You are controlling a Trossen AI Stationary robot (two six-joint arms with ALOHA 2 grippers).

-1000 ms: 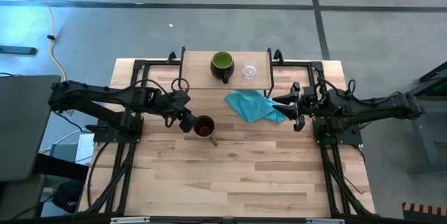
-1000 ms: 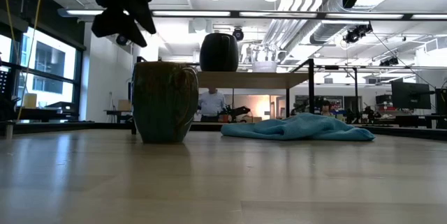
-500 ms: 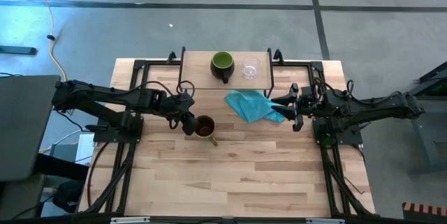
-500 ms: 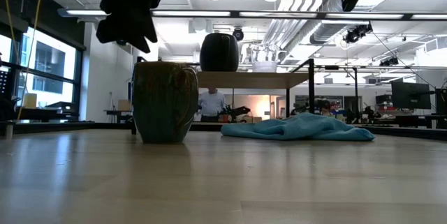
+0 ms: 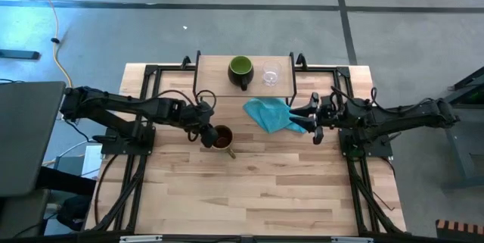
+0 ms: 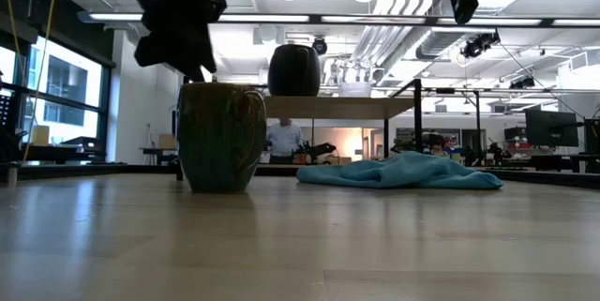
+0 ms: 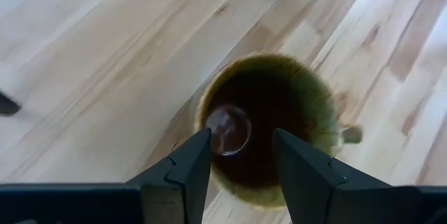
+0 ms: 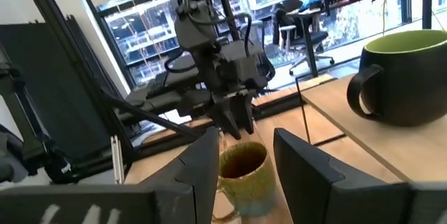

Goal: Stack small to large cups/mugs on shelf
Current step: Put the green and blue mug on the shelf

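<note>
Tan-brown mug [image 5: 221, 138] stands upright mid-bench [image 5: 257, 190], unlabelled, handle toward the near edge; left claw [image 7: 241, 155] hovers over it released. Right claw [image 5: 312, 122] released.

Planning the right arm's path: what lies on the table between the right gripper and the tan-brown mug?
In the high view, a crumpled blue cloth lies between the right gripper and the tan-brown mug; the rest is bare tabletop.

No readable text, label, brand, number or sign anywhere in view.
</note>
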